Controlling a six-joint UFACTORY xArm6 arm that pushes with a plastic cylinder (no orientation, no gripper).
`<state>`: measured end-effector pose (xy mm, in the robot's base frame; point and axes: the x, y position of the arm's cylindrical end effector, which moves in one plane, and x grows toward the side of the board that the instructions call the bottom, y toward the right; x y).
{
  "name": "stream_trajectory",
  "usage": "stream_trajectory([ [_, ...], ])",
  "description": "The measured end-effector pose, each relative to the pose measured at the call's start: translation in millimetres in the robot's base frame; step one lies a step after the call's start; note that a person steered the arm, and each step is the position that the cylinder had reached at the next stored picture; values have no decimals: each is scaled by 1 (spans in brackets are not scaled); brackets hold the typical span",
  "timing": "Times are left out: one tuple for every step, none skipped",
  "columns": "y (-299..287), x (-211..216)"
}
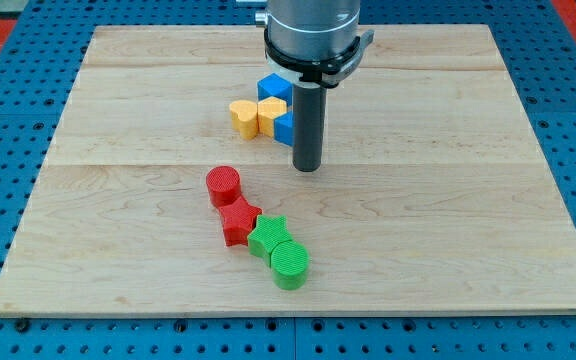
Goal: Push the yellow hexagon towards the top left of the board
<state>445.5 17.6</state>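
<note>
The yellow hexagon [272,111] sits above the board's middle, wedged between a blue block [273,87] above it and another blue block [284,128] below and to its right. A yellow heart [243,117] touches its left side. My tip [308,166] rests on the board just to the lower right of this cluster, close to the lower blue block. The rod hides part of the blue blocks' right sides.
A red cylinder [223,184], a red star [238,220], a green star [268,237] and a green cylinder [290,265] form a diagonal chain below the middle. The wooden board [118,200] lies on a blue pegboard.
</note>
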Motion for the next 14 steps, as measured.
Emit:
stream_trajectory([
  [0, 0],
  [0, 2],
  [0, 3],
  [4, 5],
  [11, 13],
  [11, 20],
  [-2, 18],
  [-32, -18],
  [-21, -62],
  [35, -71],
  [-37, -76],
  [-99, -99],
  [-104, -139],
  [-92, -179],
])
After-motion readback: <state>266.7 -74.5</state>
